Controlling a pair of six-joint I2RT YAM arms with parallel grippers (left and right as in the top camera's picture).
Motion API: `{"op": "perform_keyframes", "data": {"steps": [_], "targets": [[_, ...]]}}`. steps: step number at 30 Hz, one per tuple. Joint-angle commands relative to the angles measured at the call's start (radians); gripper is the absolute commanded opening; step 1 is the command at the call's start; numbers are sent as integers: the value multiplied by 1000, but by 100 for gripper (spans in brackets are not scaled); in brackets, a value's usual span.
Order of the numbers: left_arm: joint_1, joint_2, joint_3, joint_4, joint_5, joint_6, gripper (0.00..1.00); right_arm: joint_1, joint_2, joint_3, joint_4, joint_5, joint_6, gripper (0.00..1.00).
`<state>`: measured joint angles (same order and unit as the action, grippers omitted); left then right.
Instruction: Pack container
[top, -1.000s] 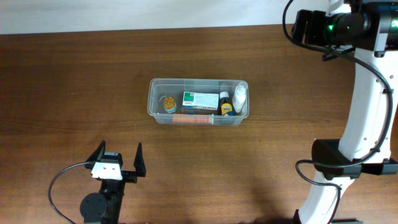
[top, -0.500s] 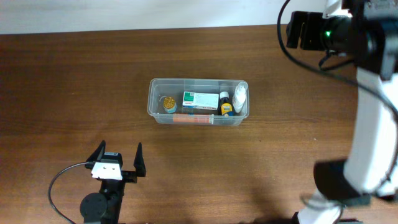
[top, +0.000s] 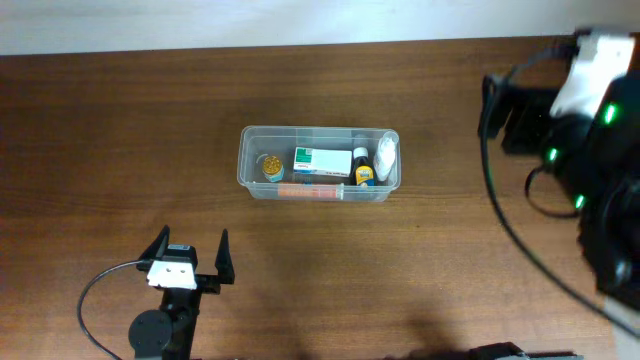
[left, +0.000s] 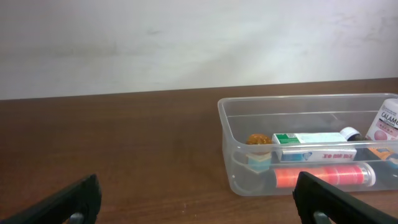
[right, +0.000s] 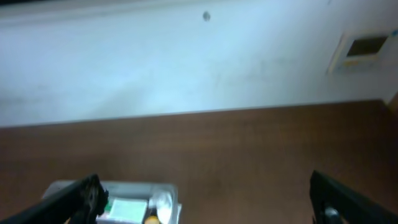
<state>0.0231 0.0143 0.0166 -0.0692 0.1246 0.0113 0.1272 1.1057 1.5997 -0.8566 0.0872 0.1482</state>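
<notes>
The clear plastic container (top: 243, 168) stands at the table's middle. It holds a small jar with an orange lid (top: 271, 165), a white-and-green box (top: 322, 161), a dark bottle with a yellow label (top: 362, 170), a white bottle (top: 386, 152) and an orange tube (top: 312, 191). My left gripper (top: 190, 255) is open and empty, near the front edge, well short of the container; in the left wrist view (left: 196, 205) the container (left: 298, 99) lies ahead to the right. My right gripper (right: 208, 205) is open and empty, high above the table, with the container (right: 137, 185) below to the left.
The right arm (top: 590, 150) fills the right edge of the overhead view, blurred. A pale wall (left: 186, 43) runs behind the table's far edge. Bare brown tabletop (top: 120, 130) surrounds the container.
The right arm has swung from the far right corner toward the front and grown larger in the overhead view. The left arm and the container have not moved.
</notes>
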Motion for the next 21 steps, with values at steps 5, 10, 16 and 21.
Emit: {"op": "perform_keyframes", "data": {"steps": [5,10,16,21], "targets": [[6,-9,-8,2,16,19,99,-11,-337,-510,345,21,-12,98],[6,-9,-8,2,16,19,100,-47,-565,-809,540,-1,-12,98],[6,-9,-8,2,16,19,99,-103,-839,-1105,679,-36,-11,98],[6,-9,-8,2,16,19,99,-125,-993,-1280,783,-81,-11,98]]}}
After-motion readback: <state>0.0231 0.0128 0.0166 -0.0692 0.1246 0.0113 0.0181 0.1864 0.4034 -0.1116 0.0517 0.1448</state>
